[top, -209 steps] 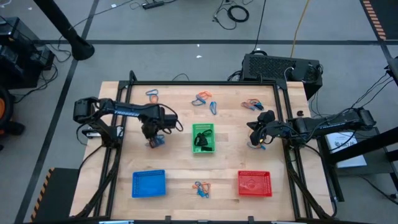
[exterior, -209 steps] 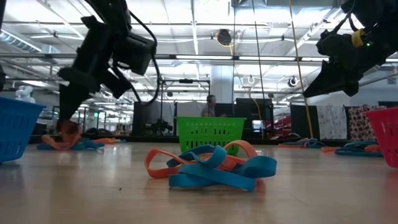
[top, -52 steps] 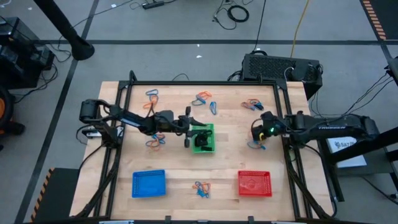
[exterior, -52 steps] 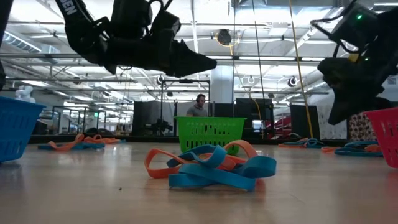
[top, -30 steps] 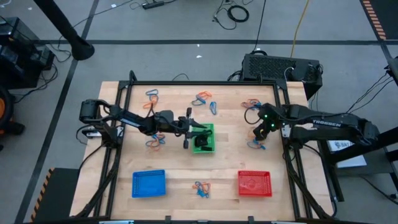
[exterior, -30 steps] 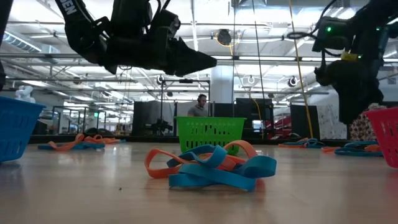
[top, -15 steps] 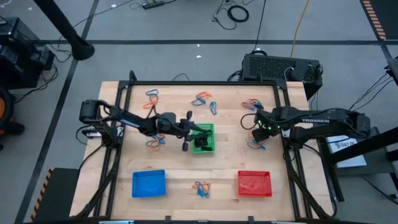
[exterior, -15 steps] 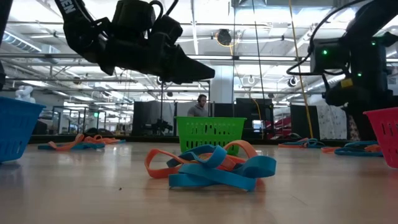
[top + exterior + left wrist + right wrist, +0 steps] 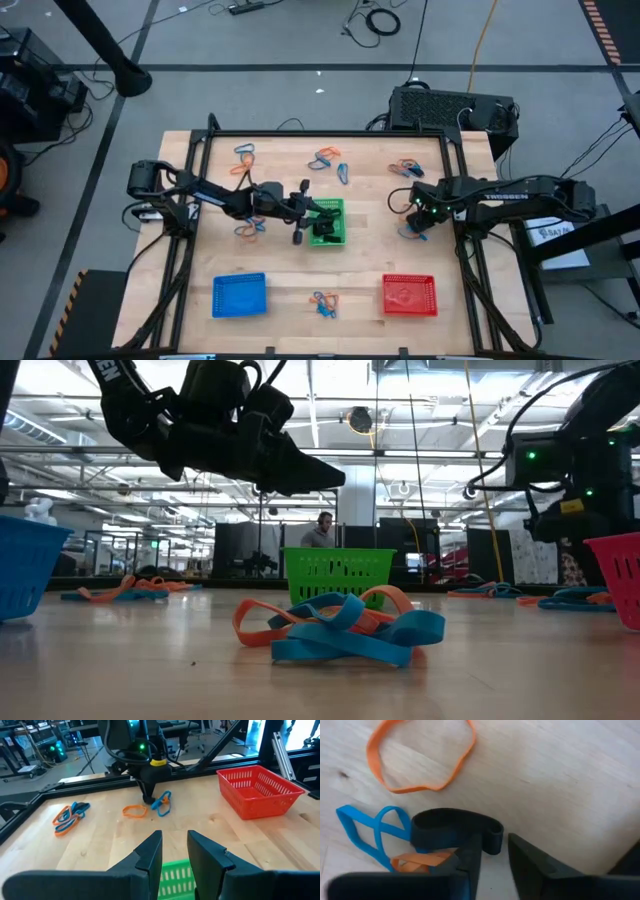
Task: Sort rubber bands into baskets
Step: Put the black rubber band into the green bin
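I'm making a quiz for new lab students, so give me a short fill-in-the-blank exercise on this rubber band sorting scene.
1. The left gripper hovers at the ____ basket.
2. The right gripper is down at a ____ rubber band on the table.
3. The basket nearest the table's front right corner is ____.
4. In the right wrist view, a lone ____ rubber band lies apart from the pile.

Missing words: green; black; red; orange

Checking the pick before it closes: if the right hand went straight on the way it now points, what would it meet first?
Probably the black rubber band lying on the table just ahead of the right hand; depth is uncertain.
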You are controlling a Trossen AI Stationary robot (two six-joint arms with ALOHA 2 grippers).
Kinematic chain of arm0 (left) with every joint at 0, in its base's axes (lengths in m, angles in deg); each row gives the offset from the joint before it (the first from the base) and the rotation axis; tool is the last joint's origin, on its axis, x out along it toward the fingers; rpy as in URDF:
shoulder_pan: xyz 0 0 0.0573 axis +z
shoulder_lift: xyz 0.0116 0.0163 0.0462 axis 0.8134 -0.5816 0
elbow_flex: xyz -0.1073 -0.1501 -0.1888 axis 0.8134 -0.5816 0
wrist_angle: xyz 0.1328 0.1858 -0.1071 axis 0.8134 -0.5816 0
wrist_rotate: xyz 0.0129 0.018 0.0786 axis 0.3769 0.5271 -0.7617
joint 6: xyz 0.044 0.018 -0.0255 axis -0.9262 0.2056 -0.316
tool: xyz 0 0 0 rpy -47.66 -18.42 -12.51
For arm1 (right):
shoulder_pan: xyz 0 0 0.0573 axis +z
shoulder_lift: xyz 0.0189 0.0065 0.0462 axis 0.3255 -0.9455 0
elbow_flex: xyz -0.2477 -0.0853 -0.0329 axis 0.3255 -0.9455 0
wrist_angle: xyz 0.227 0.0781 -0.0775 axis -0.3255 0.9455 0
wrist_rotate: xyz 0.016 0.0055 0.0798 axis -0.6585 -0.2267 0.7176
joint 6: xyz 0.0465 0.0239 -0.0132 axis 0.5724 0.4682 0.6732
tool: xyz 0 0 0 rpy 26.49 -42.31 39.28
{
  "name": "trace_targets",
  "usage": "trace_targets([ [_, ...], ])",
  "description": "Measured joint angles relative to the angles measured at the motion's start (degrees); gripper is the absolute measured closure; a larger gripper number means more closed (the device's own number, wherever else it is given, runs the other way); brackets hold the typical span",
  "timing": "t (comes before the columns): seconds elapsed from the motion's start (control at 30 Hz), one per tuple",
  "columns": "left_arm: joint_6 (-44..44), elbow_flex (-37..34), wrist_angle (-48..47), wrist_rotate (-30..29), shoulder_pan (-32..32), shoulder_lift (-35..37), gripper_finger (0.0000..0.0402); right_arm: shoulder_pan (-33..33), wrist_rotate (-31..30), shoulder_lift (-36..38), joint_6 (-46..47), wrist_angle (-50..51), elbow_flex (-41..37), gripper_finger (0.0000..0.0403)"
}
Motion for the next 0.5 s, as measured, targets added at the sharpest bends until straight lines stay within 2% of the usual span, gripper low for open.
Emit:
trace_targets([
  [0.13,-0.2,0.0,0.1,0.0,0.0,0.0,0.0302,0.0,1.3,0.0,-1.9,-0.9,0.3,0.0391],
  [0.3,-0.7,0.0,0.8,0.0,0.0,-0.3,0.0302,0.0,0.7,-0.1,-3.6,-0.8,4.3,0.0399],
  [0.5,-1.2,0.3,6.7,0.0,-0.1,-4.4,0.0302,0.0,-1.4,-0.1,-6.1,1.0,10.9,0.0401],
])
